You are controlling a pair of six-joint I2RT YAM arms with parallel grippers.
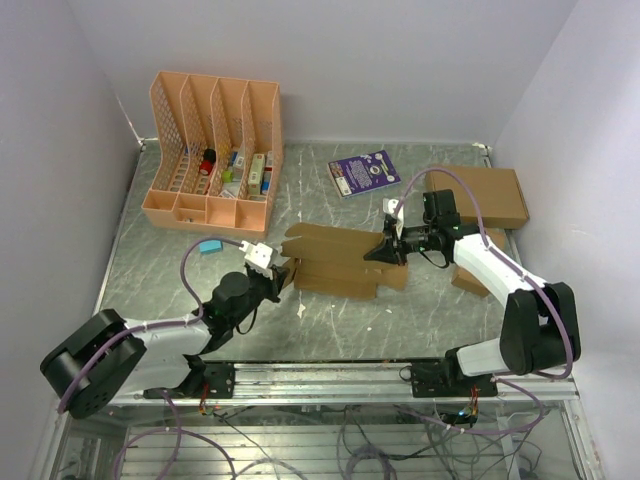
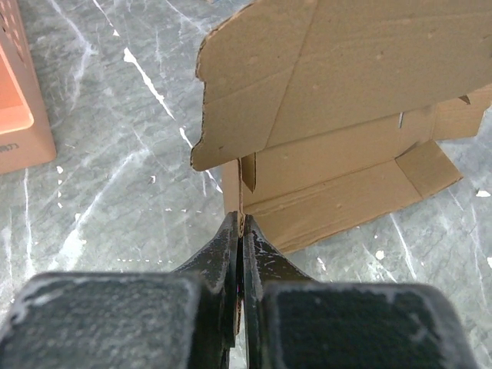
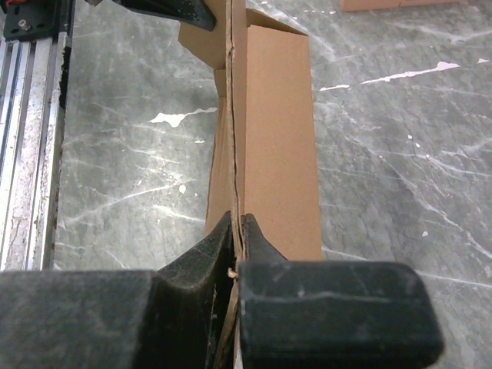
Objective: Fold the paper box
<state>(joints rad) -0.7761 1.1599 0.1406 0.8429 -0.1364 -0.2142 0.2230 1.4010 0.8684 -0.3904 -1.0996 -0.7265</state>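
Silver aluminium rail [image 1: 330, 372] is seen along the near edge of the grey marbled tabletop [image 1: 420, 325], with both arm bases bolted to it. Just beyond, the plain brown creased cardboard paper box [image 1: 335, 258] is held partly folded at the middle of the table, stretched between the two arms. Its left end is pinched by the black two-finger left gripper [image 1: 283, 276]. In the left wrist view the left gripper [image 2: 241, 224] is shown closed on a thin upright cardboard edge, with a wide flap of the paper box [image 2: 346, 92] raised above an open trough of panels. Its right end is pinched by the black right gripper [image 1: 384, 250]. In the right wrist view the right gripper [image 3: 237, 224] is pressed tight on a standing edge of the paper box [image 3: 273, 131], whose long panel is seen stretching away. A small brown carton [image 1: 467, 281] is partly hidden beside the right arm. A small teal object [image 1: 210, 246] is laid left of the paper box. Farther back, a peach plastic file organiser [image 1: 213, 150] with small items in its slots is placed at the left, a purple booklet [image 1: 363, 172] is laid flat in the middle, and a large brown cardboard box [image 1: 480, 195] is set at the right.
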